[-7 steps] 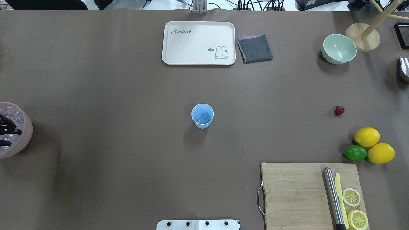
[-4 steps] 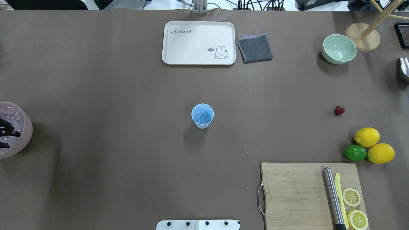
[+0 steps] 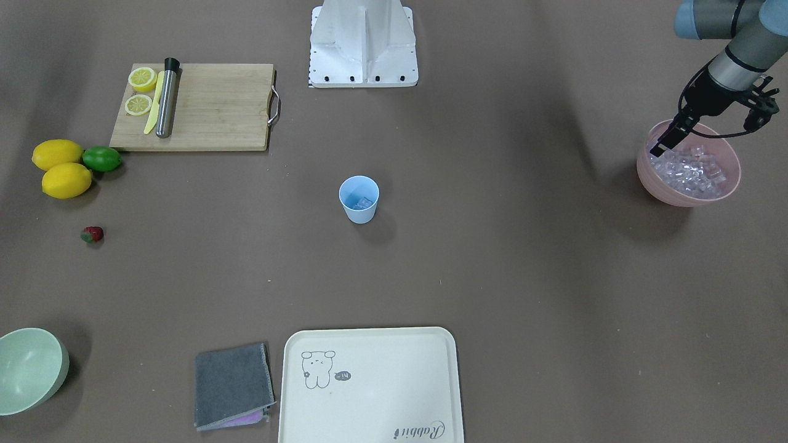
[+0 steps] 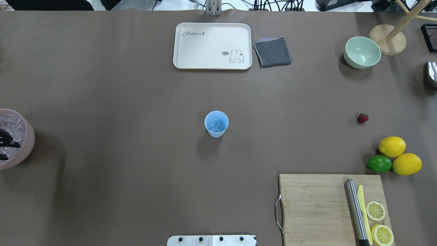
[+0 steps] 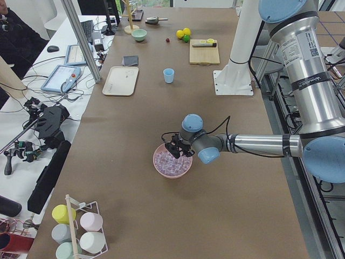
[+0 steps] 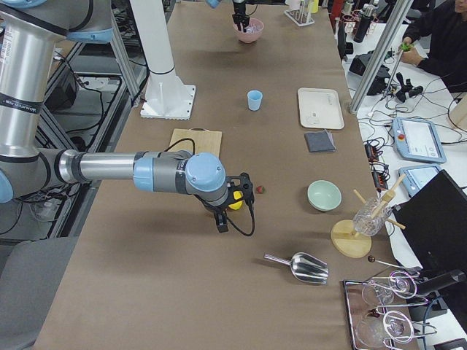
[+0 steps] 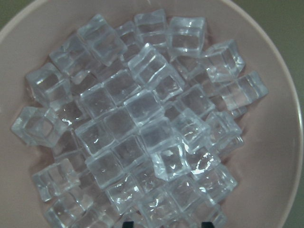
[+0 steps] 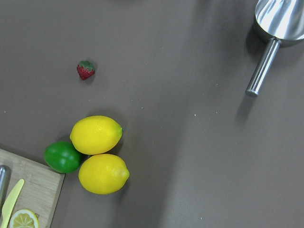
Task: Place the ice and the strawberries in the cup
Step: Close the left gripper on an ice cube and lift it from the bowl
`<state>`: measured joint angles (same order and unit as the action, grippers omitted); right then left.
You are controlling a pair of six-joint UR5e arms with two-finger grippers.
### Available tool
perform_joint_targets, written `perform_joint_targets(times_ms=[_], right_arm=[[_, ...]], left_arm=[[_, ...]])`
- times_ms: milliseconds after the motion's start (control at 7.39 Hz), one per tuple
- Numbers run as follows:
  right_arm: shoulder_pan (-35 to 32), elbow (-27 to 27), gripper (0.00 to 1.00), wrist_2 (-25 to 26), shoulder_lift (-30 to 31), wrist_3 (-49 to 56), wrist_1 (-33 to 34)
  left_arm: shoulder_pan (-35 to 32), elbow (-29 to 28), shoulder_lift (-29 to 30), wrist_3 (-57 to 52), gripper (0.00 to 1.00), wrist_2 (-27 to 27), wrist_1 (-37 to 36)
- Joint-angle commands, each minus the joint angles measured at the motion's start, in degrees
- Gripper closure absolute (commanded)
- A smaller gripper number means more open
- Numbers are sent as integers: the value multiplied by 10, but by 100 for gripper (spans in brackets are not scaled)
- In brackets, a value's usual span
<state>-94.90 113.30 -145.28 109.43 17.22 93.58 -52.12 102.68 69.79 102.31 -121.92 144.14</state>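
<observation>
The light blue cup [image 4: 216,123] stands upright at the table's middle with clear ice [image 4: 217,127] in its bottom. A pink bowl [image 4: 29,136] at the far left is full of ice cubes [image 7: 142,123]. My left gripper [image 4: 5,149] hangs open just over the cubes, holding nothing; its two fingertips show apart at the bottom of the left wrist view [image 7: 166,224]. The small red strawberry [image 4: 362,118] lies alone on the table at the right, also in the right wrist view [image 8: 85,70]. My right gripper [image 6: 222,219] shows only in the exterior right view, near the lemons; it is open and holds nothing.
Two lemons [image 4: 392,146] and a lime [image 4: 379,163] lie near the strawberry. A cutting board [image 4: 317,208] holds a knife and lemon slices. A cream tray [image 4: 211,46], grey cloth [image 4: 272,52] and pale green bowl [image 4: 362,52] stand at the back. A metal scoop [image 8: 278,19] lies right.
My left gripper has shifted slightly over the pink bowl, toward the overhead view's left edge and bottom, still open. Nothing else has moved.
</observation>
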Motion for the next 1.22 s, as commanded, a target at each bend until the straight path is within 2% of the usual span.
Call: perform_joint_targets(times_ms=[0,1083], right_arm=[[-2,2,0,0,6,2,0],[-8,3,0,0,14,5,-1]], left_arm=[[11,0,-3,18,43,0,14],[25,-3,-3,28,44,13,25]])
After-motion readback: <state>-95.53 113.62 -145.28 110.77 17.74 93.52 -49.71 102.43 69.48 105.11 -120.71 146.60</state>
